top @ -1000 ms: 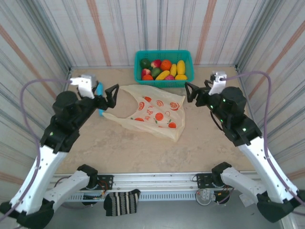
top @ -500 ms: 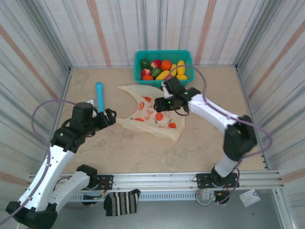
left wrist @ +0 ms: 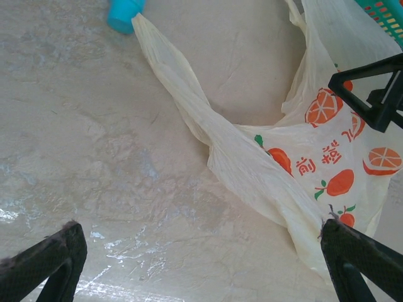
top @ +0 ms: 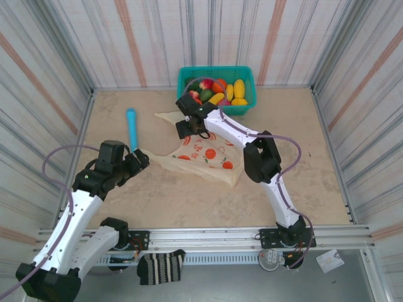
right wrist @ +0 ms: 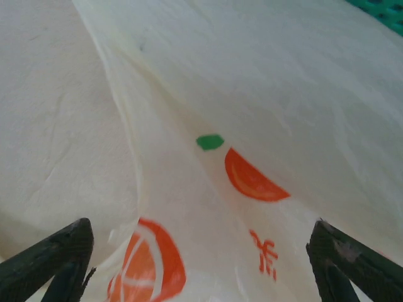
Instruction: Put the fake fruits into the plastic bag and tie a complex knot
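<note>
On the beige table, the left gripper and right gripper are being held, fingers spread wide, above the plastic bag.

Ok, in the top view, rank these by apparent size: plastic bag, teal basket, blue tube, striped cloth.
1. plastic bag
2. teal basket
3. striped cloth and blue tube: unranked. The cloth looks broader and the tube thinner, but the cloth may be nearer the camera.

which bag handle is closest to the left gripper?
The twisted handle stretched out to the blue cylinder's end, straight ahead of the left gripper. The other handle lies farther off toward the teal basket, by the right gripper.
</note>
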